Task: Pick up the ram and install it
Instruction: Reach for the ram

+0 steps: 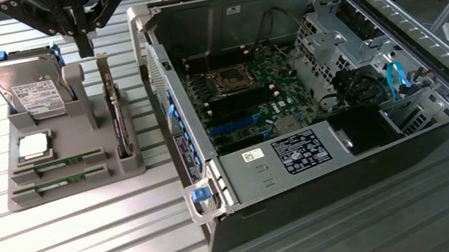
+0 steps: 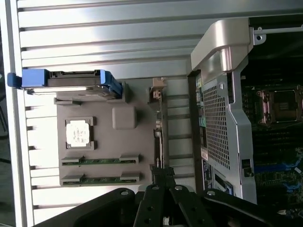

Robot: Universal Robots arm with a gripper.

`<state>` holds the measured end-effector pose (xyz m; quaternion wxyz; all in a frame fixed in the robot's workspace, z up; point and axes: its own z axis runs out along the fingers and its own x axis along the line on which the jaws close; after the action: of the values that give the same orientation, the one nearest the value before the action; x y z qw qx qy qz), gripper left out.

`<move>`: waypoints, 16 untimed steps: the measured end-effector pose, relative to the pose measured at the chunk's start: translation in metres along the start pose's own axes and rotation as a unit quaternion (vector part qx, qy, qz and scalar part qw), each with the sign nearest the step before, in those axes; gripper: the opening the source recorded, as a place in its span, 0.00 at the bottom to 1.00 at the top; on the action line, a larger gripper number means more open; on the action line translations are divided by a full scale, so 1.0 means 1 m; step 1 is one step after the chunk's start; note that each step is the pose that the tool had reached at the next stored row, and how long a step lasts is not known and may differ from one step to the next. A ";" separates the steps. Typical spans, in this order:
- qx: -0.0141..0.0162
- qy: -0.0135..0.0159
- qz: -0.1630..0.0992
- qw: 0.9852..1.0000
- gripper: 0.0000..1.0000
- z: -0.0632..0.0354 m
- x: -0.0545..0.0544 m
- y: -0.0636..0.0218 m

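Gripper [image 1: 87,47] pinched shut, empty, above exp. card [image 1: 118,117] at holder's [image 1: 70,143] PC-side edge; ram sticks [image 1: 59,166] slotted at edge opposite HDD [image 1: 31,87].

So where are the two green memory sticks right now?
Both memory sticks lie side by side in the gray holder on the exterior view's left, right beside the square silver chip and outside the open computer case.

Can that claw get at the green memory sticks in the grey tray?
Probably yes: both memory sticks lie uncovered in the tray, nothing above them; the shut gripper hangs above the tray.
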<state>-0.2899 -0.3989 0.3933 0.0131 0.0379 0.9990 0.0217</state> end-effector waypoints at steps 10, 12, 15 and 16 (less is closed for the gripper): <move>0.000 0.000 0.000 1.000 0.10 -0.0006 0.021 -0.0016; 0.000 0.000 0.000 1.000 0.10 -0.0007 0.025 -0.0019; 0.000 0.000 0.000 1.000 0.10 -0.0009 0.031 -0.0023; 0.000 0.000 0.000 1.000 0.10 -0.0010 0.033 -0.0025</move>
<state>-0.3227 -0.3989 0.3934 0.0130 0.0379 0.9990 0.0217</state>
